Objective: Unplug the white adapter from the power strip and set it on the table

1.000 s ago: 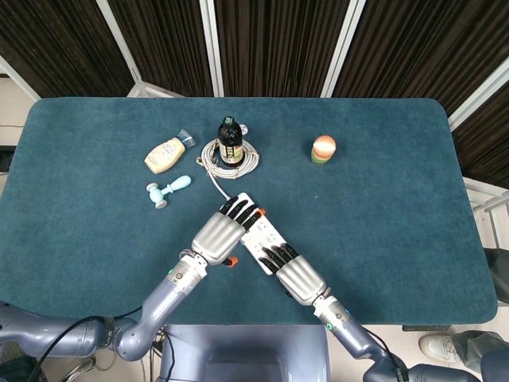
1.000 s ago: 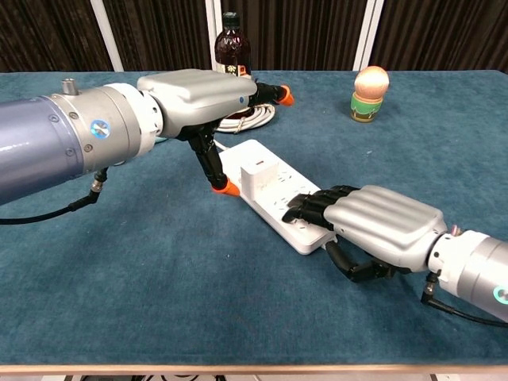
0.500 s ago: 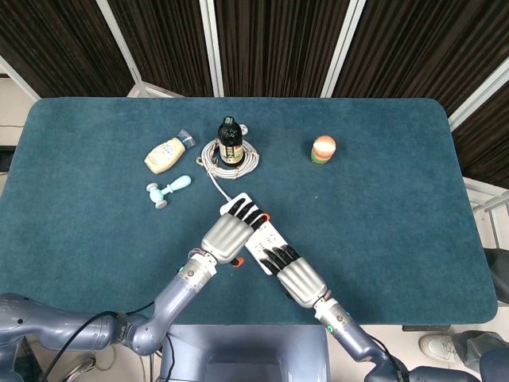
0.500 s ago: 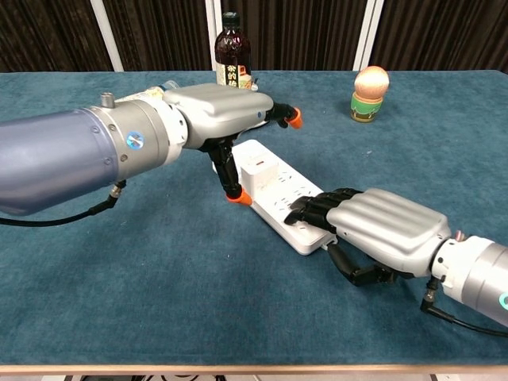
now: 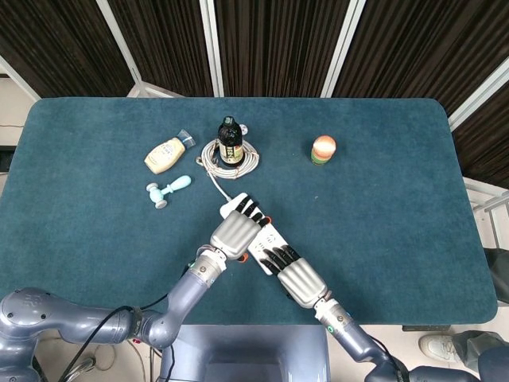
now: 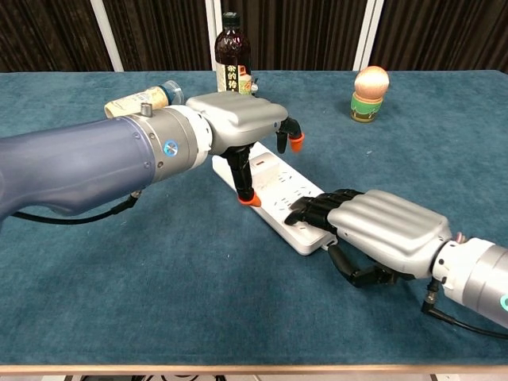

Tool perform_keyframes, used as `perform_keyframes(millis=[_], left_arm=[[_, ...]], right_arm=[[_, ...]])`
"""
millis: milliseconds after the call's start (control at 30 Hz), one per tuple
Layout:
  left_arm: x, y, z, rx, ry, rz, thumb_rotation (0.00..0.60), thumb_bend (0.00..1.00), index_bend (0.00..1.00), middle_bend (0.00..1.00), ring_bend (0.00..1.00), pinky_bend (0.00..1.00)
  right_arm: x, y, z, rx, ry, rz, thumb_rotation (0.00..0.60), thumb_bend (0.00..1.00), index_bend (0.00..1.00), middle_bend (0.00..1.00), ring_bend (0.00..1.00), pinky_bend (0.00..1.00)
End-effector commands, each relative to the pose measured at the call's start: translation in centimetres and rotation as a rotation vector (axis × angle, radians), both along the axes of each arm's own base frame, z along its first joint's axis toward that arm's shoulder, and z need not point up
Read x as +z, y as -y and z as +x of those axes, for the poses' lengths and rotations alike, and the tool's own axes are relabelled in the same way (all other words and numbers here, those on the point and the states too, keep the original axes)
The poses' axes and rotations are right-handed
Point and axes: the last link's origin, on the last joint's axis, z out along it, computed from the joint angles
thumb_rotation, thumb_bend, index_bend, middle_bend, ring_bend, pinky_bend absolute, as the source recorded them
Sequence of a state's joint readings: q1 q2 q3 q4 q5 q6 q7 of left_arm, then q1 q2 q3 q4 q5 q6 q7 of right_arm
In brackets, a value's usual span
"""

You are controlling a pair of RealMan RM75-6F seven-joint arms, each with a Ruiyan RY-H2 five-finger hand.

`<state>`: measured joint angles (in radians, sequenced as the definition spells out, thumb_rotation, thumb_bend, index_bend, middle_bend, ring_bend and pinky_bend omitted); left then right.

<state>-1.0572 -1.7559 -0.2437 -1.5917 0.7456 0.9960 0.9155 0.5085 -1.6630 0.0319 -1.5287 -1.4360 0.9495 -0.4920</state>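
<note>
Left robot hand (image 6: 242,127) hovering over far half of power strip (image 6: 279,194), thumb and fingers apart around spot where white adapter is sitting; adapter itself visible between them, grasp not sure. Right robot hand (image 6: 373,226) pressing near end of strip flat, fingertips (image 6: 305,208) on top, holding nothing else. Strip long axis running diagonally on tabletop (image 5: 382,207), cable end toward bottle (image 5: 230,141). Left robot hand nearer to adapter. Bottle of dark liquid and mayonnaise bottle visible

A robotics lab test station: a worktop (image 5: 398,223) covered in teal cloth, backed by dark pleated curtains (image 5: 270,48) in white frames, with assorted props like a bottle (image 5: 230,142) and coiled cable (image 5: 229,157).
</note>
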Motion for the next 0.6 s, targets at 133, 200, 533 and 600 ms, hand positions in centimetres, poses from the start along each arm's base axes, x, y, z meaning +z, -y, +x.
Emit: perform_keyframes(millis=[133,200,533,600], left_arm=[[-0.5,-0.8,-0.2,-0.006,-0.048,-0.017,0.600,0.11,0.28,0.27,0.07,0.00],[-0.6,-1.0,-0.3,-0.012,-0.059,-0.028,0.600,0.11,0.28,0.27,0.07,0.00],[-1.0,-1.7,-0.5,-0.060,-0.098,-0.058,0.600,0.12,0.34,0.29,0.07,0.00],[-1.0,-1.9,-0.6,-0.073,-0.108,-0.058,0.600,0.12,0.35,0.30,0.07,0.00]], right_arm=[[0.1,0.1,-0.3,-0.009,-0.003,-0.004,0.600,0.83,0.18,0.19,0.16,0.15],[0.1,0.1,-0.4,-0.012,-0.003,-0.005,0.600,0.83,0.18,0.19,0.16,0.15],[0.3,0.2,-0.6,-0.020,-0.005,-0.014,0.600,0.82,0.18,0.19,0.16,0.15],[0.3,0.2,-0.6,-0.020,-0.007,-0.016,0.600,0.83,0.18,0.19,0.16,0.15]])
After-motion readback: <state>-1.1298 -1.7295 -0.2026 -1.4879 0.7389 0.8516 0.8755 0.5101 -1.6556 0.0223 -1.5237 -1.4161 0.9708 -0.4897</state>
